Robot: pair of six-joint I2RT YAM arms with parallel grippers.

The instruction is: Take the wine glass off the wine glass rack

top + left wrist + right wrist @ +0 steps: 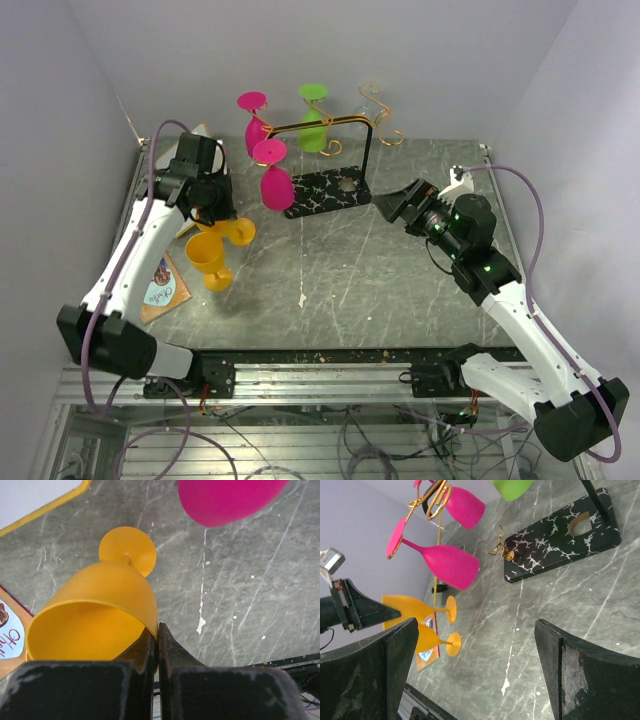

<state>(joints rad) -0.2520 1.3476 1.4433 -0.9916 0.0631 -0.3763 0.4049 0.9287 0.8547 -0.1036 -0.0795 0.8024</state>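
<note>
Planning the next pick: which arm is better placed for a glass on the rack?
Right: right gripper open, empty, beside the wine glass rack; left gripper shut on an orange wine glass.

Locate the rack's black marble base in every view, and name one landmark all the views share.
Top external: the marble base lies just above the middle of the picture.
Left wrist: not in it.
Right wrist: upper right, slanting toward the corner.
Shared landmark: the lower pink glass, at the top edge in the left wrist view and left of centre in the right wrist view.
</note>
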